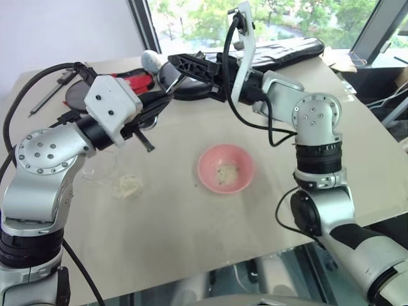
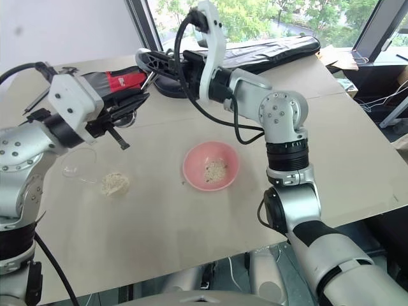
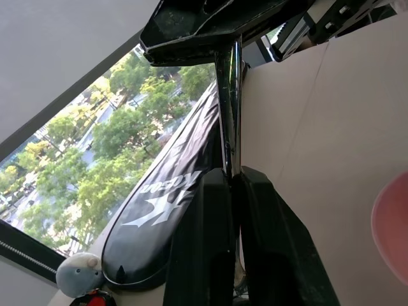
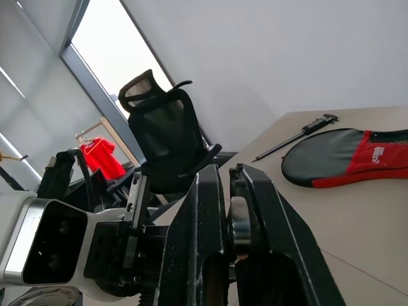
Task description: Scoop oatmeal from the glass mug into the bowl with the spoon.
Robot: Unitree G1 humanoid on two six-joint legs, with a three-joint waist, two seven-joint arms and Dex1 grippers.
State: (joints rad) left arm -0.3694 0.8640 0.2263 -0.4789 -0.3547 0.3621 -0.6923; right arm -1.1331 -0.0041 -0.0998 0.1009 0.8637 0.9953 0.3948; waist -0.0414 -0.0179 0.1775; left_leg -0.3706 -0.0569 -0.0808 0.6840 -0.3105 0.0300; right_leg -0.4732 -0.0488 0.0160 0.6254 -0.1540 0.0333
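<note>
The spoon (image 3: 233,127) is a thin shiny handle spanning between both grippers above the table's far left. My left gripper (image 3: 234,172) is shut on one end of it. My right gripper (image 4: 223,169), reaching across from the right, is shut on the other end, where shiny metal shows between its fingers (image 4: 264,210). Below them the glass mug (image 2: 79,167) rests on the table with oatmeal (image 2: 115,183) inside it; I cannot tell whether the mug is upright. The pink bowl (image 1: 225,169) stands mid-table with some oatmeal (image 1: 226,173) in it.
A red-and-black paddle case (image 4: 344,156) and a black caliper (image 4: 299,134) lie at the table's far left. A long black bag (image 1: 280,51) lies along the far edge by the window. The table's front edge (image 1: 255,255) runs well below the bowl.
</note>
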